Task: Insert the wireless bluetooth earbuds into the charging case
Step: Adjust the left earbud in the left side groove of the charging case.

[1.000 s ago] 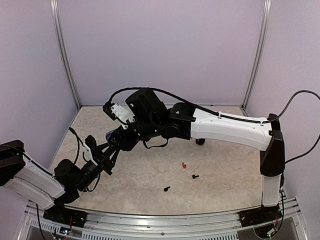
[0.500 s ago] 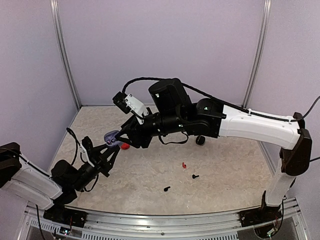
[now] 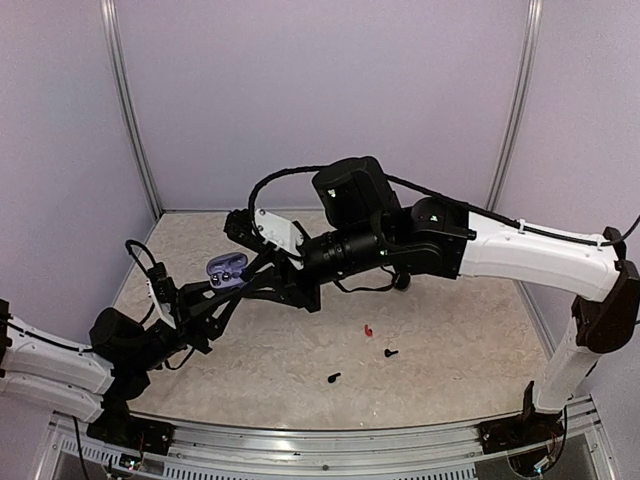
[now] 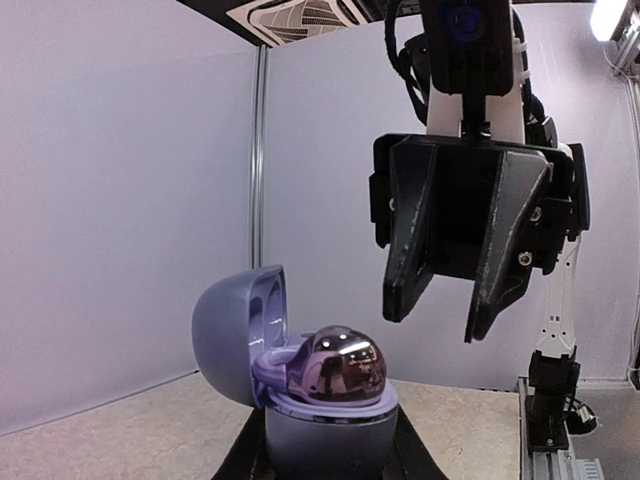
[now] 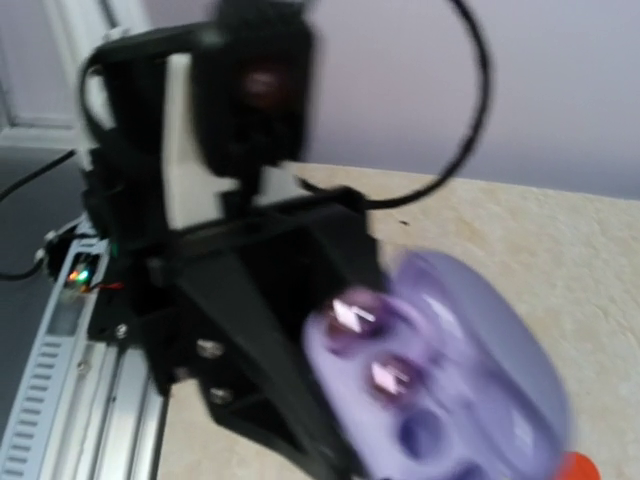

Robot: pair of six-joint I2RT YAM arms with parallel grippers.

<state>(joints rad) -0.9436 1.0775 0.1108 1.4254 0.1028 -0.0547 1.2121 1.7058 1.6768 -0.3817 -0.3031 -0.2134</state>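
Left wrist view has my left gripper (image 3: 218, 295) clamped round the base of the charging case (image 4: 325, 435) at bottom centre, holding it off the table (image 3: 450, 390). Its lid (image 4: 235, 335) is swung back to the left and a silvery earbud (image 4: 340, 365) sits proud in the cradle. My right gripper (image 4: 438, 320) hangs just above and to the right of the case, jaws a little apart, with nothing between them that I can see. From overhead, a red earbud (image 3: 368, 329), a black earbud (image 3: 390, 352) and a second black earbud (image 3: 333, 378) lie loose at lower centre-right, well apart from the case. My worry is that shiny bud: if it is not fully seated, a nudge from my right fingertips or a tilt of my left wrist could tip it out. Coming down off-centre could also knock the lid or twist the case in its narrow grip. My right wrist view is blurred, so I cannot judge from there how the buds sit
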